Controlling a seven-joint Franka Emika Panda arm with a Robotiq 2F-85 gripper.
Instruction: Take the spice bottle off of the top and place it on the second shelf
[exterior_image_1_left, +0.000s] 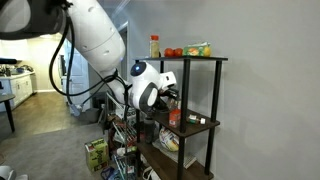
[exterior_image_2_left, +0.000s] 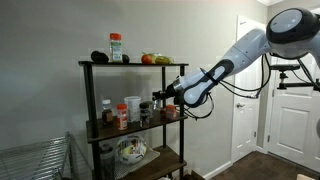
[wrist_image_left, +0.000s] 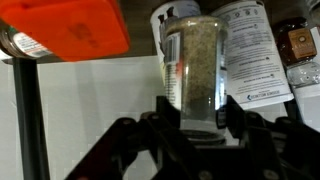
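A grey wall (exterior_image_2_left: 40, 40) was seen behind the rack (exterior_image_2_left: 86, 110), whose top (exterior_image_2_left: 140, 64) lay at upper centre in an exterior view and whose second shelf (exterior_image_2_left: 165, 123) was crowded with jars (exterior_image_2_left: 122, 115). The bottle (wrist_image_left: 195, 70) was found off the top, at second-shelf level. At the centre of the wrist view it was clamped by the gripper (wrist_image_left: 196, 102), both its sides being pressed by the fingers (wrist_image_left: 229, 105). Whether its base was borne by the board could not be told. The step in hand was judged to be the set-down. It would be done well if the bottle were kept upright and lowered into the gap right of the orange lid (wrist_image_left: 80, 25) and left of the white labelled tub (wrist_image_left: 250, 55). It should be released only once seated flat, and the fingers then drawn straight back so that no neighbour was brushed. The bottle was shown as a clear-walled cylinder filled with pale grey-green speckled spice, with a printed label on its left side. Its cap could hardly be made out down between the fingers.
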